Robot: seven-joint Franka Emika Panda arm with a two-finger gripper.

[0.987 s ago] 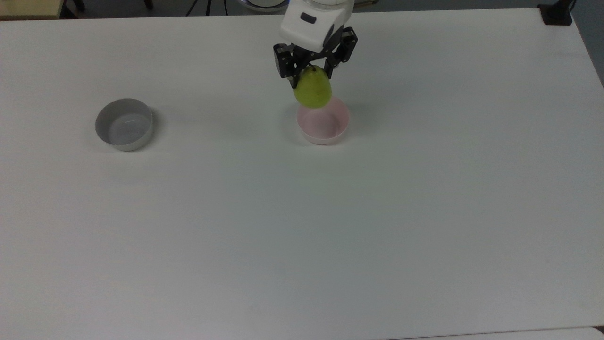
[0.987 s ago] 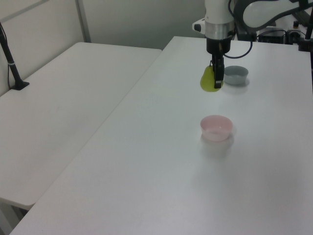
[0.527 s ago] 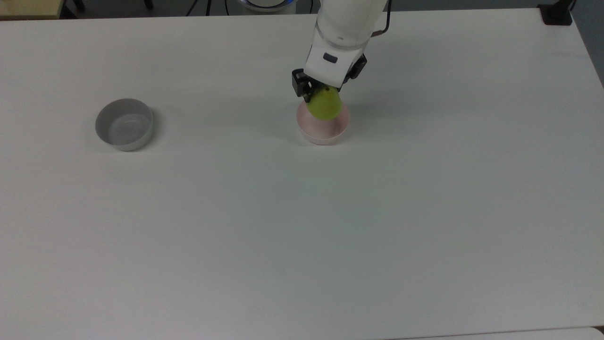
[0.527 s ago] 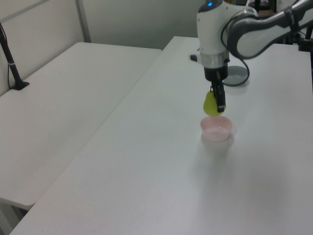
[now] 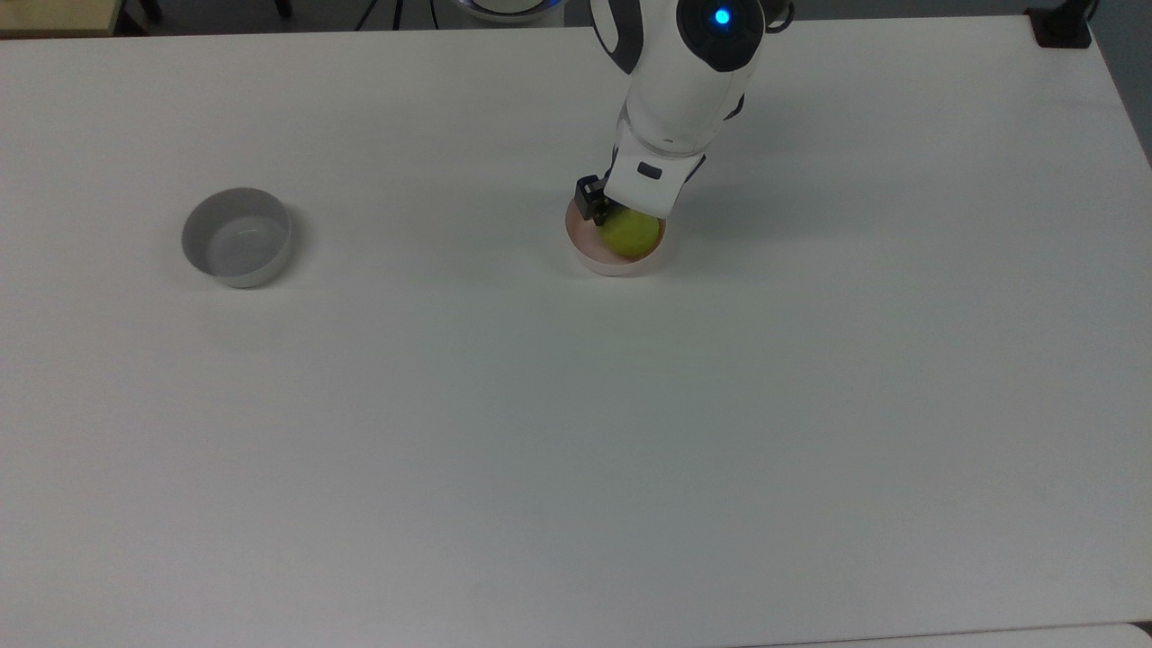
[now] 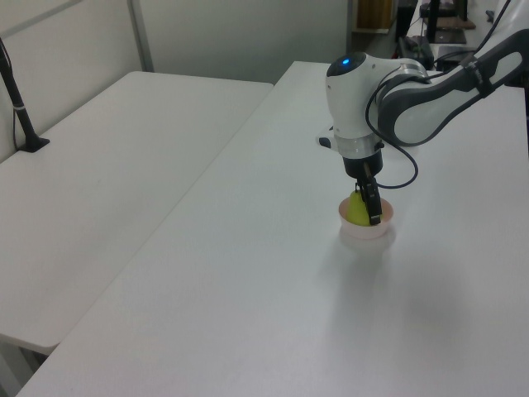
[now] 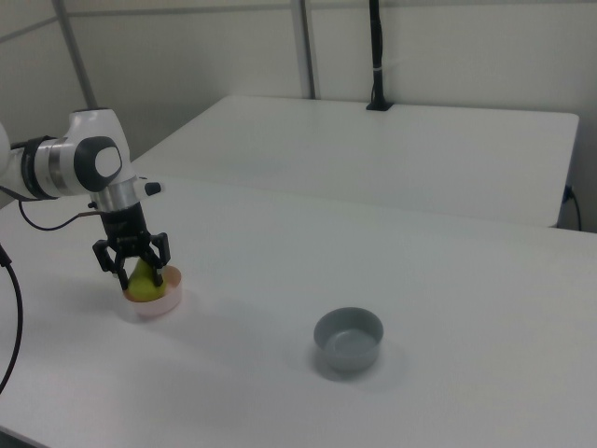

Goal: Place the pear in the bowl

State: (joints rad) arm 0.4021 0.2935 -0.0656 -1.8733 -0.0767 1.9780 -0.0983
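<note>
The yellow-green pear (image 5: 632, 236) stands upright inside the pale pink bowl (image 5: 601, 264), its lower part below the rim. My gripper (image 5: 624, 221) reaches straight down over the bowl, its fingers on either side of the pear's upper part, just starting to open. In the left view a dark finger crosses the front of the pear (image 6: 355, 212) above the bowl (image 6: 366, 232). In the right view the gripper (image 7: 140, 271) straddles the pear (image 7: 142, 283), which rests in the bowl (image 7: 160, 303).
A grey bowl (image 5: 237, 237) of like size sits far off at the top view's left, also seen in the right view (image 7: 348, 339). A second white table (image 6: 99, 141) adjoins, with a black post (image 7: 376, 56) on it.
The gripper has come down and forward with the pear, from above and behind the pink bowl to inside it. The pear now sits low in the bowl.
</note>
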